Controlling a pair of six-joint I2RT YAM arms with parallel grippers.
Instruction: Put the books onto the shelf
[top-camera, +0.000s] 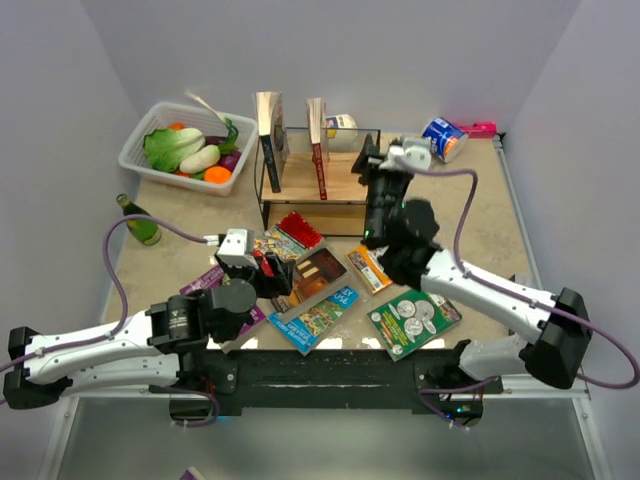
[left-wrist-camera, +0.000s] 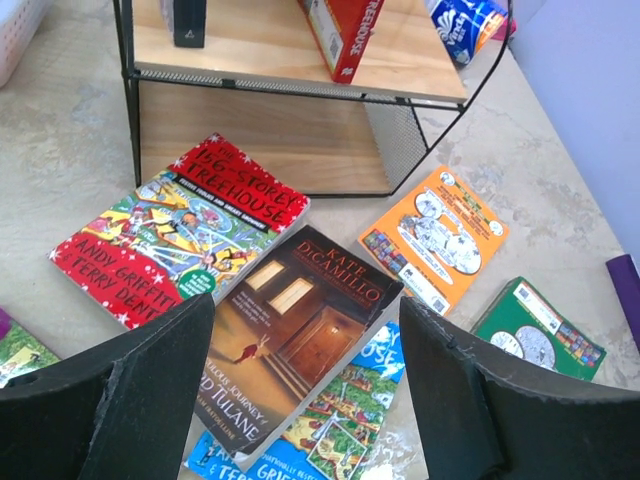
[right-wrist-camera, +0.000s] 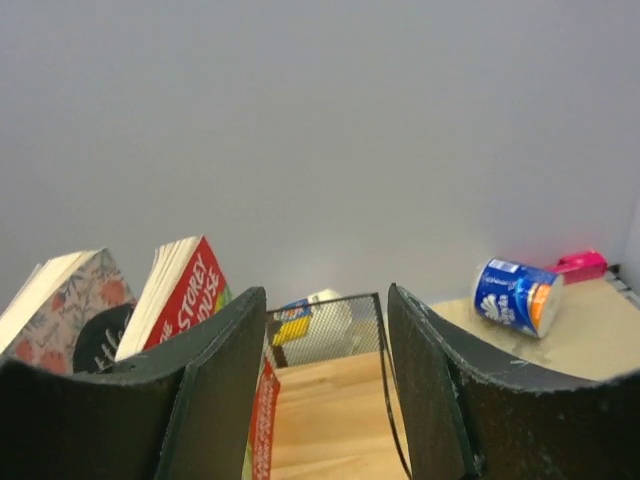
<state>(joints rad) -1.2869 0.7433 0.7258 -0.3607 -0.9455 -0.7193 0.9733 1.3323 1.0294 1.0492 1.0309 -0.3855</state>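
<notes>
The shelf (top-camera: 340, 190) stands at the back middle, with a floral-covered book (top-camera: 268, 140) and a red book (top-camera: 318, 148) upright on its top board. Loose books lie in front of it: a red one (left-wrist-camera: 180, 230), a dark brown one (left-wrist-camera: 300, 330), an orange one (left-wrist-camera: 435, 235), a blue one (left-wrist-camera: 340, 420) and a green coin one (top-camera: 412, 320). My left gripper (left-wrist-camera: 305, 400) hovers open above the dark brown book, holding nothing. At the shelf's right end my right gripper (right-wrist-camera: 325, 295) is open and empty above the top board (right-wrist-camera: 330, 410), just right of the red book (right-wrist-camera: 175, 290).
A white basket (top-camera: 140, 140) of vegetables sits back left, with a green bottle (top-camera: 140, 222) in front of it. A blue-and-white can (top-camera: 443, 138) and a pink object (top-camera: 480, 128) lie back right. A white container (top-camera: 343, 127) is behind the shelf. A purple book (top-camera: 205, 280) lies beside the left arm.
</notes>
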